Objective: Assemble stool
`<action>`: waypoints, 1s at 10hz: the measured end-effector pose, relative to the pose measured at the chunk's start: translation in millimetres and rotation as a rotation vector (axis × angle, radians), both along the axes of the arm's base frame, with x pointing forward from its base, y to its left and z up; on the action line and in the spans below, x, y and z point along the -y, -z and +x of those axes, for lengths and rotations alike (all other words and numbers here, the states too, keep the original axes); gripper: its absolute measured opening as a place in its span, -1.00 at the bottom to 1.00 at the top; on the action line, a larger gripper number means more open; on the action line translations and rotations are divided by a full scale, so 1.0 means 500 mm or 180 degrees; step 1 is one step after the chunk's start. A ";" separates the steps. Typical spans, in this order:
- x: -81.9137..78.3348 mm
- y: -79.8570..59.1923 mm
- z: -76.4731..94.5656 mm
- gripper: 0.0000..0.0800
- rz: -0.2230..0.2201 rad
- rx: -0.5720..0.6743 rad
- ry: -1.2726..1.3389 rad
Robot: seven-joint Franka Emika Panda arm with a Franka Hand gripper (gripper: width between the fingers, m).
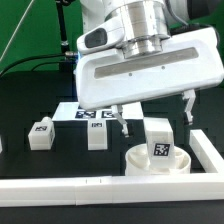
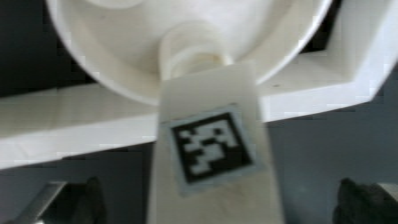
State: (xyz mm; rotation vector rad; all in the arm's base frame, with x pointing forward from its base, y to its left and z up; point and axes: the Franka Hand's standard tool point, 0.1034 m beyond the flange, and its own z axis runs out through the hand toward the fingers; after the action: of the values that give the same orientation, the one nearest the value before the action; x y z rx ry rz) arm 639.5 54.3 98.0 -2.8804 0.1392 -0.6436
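White leg [image 1: 160, 142] stands in seat disc [image 1: 134, 160] beside rail [image 1: 60, 190]; end effector [image 1: 155, 122] spread.

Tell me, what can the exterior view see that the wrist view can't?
Only the exterior view shows one loose leg, another loose leg, the marker board and the whole open hand. Only the wrist view shows, close up, where the tagged leg meets the round seat. Both show that leg standing on the seat, plus the white rail.
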 end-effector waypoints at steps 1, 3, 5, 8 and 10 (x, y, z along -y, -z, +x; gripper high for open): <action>-0.002 -0.030 0.004 0.62 0.0039 -0.0141 -0.0063; -0.006 -0.055 0.014 0.62 -0.0056 -0.0117 -0.0218; -0.027 -0.045 -0.003 0.62 0.0293 -0.0543 0.0104; -0.031 -0.043 -0.016 0.62 0.0398 -0.1115 -0.0193; 0.003 -0.046 -0.007 0.62 0.0160 -0.1244 -0.0741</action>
State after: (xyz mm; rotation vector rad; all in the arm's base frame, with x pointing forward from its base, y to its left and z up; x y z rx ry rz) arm 635.8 52.8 121.2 -2.8759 -0.1242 -0.0327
